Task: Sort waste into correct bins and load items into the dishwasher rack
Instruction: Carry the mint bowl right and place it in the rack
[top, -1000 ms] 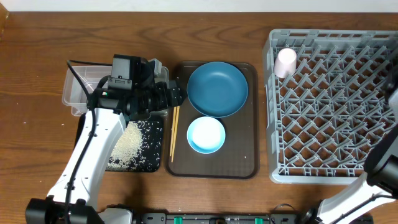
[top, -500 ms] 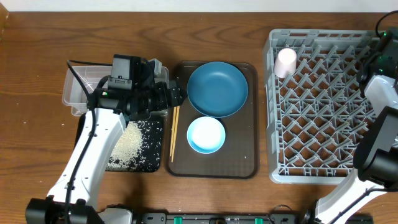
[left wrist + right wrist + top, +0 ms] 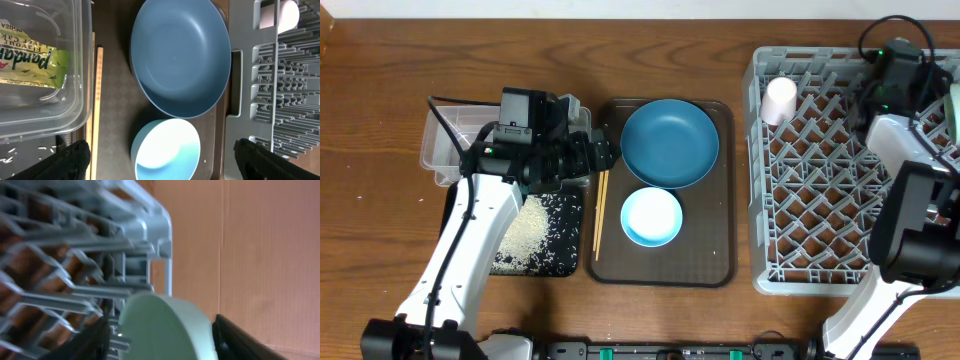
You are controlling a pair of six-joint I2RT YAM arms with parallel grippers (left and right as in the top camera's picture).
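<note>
My left gripper hangs open over the brown tray's left edge; the small light blue bowl sits with the dark blue bowl on the brown tray. Wooden chopsticks lie along that tray's left side. In the right wrist view the pale green bowl stands on edge between the spread fingers of my right gripper, at the far right corner of the grey dishwasher rack. The left finger stands apart from the bowl. A pink cup sits in the rack's far left corner. The yellow-green wrapper lies in the clear tub.
A black tray holding white rice grains sits in front of the clear tub, under my left arm. The brown serving tray lies between it and the rack. A cardboard wall stands just beyond the rack's corner.
My right arm has swung in from the right edge over the rack's far right corner, and its jaws have spread apart. The left arm has not moved.
</note>
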